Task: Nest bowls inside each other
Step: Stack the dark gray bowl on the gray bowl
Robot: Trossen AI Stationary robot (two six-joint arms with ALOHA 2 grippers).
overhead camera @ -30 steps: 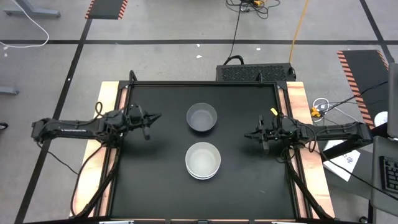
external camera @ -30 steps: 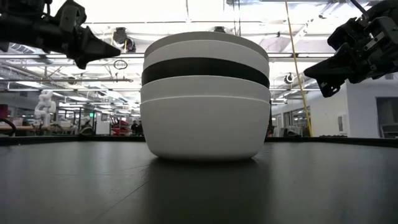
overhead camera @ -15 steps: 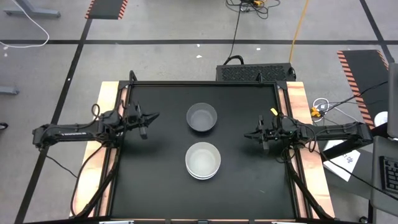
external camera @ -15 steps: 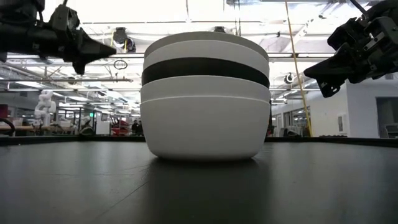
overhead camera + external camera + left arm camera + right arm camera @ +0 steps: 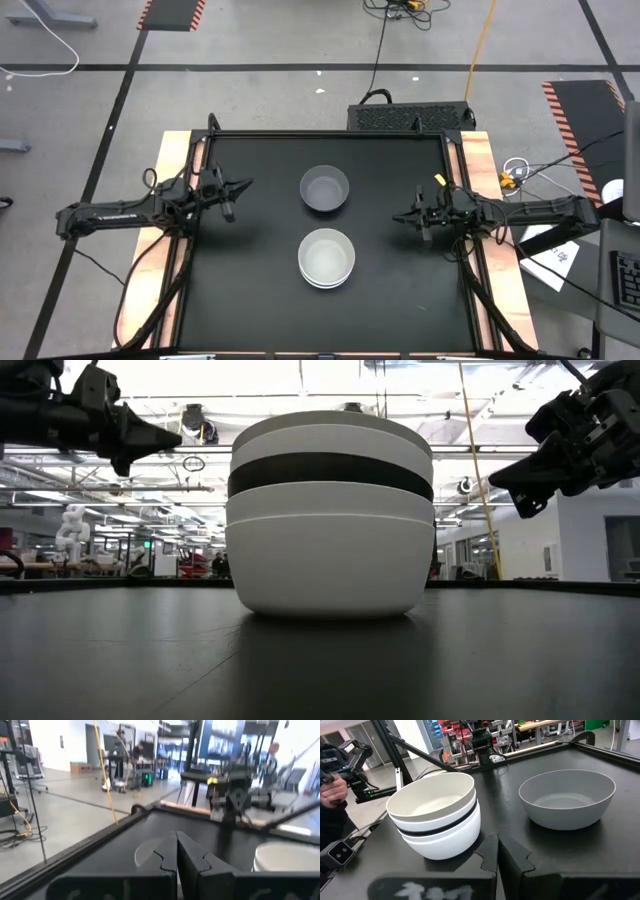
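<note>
Left gripper (image 5: 240, 185) has backed off toward 9 o'clock, fingers pinched empty like the right gripper (image 5: 400, 217), leaving grey bowl (image 5: 325, 189) un-nested at 12 o'clock of the stack (image 5: 327, 258).

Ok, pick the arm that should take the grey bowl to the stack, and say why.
Right, marginally. The grey bowl sits apart from the stack. The right gripper, shut, faces both directly in its wrist view; the left gripper, shut, sits about as near.
</note>
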